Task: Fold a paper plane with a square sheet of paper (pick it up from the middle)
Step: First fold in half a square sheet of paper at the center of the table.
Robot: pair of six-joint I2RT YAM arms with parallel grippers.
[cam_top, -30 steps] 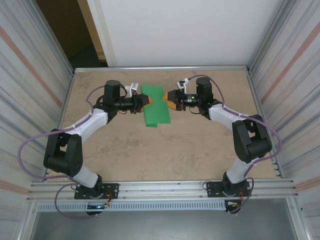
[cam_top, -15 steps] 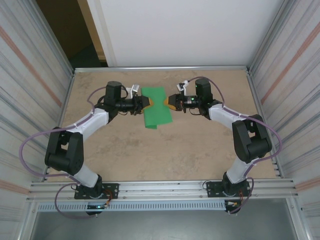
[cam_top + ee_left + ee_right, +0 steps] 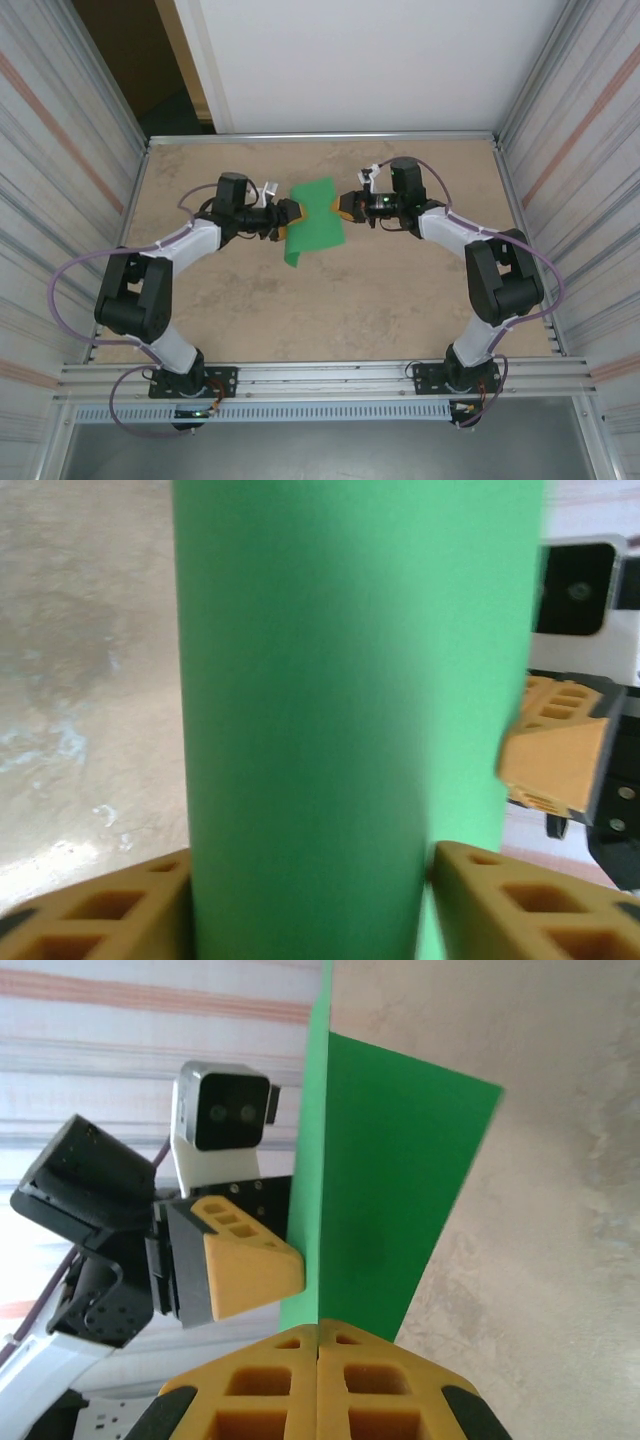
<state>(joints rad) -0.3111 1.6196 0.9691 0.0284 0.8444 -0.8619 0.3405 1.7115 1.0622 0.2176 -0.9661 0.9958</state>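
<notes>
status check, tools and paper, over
Right tool shut on the green paper, at its edge. Left tool open, fingers straddling it. No obstruction seen.

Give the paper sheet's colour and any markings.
The paper sheet is plain bright green, unmarked; clearest in the left wrist view.

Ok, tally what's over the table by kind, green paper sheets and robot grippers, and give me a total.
square sheet of paper: 1
grippers: 2, the left gripper and the right gripper
total: 3
</notes>
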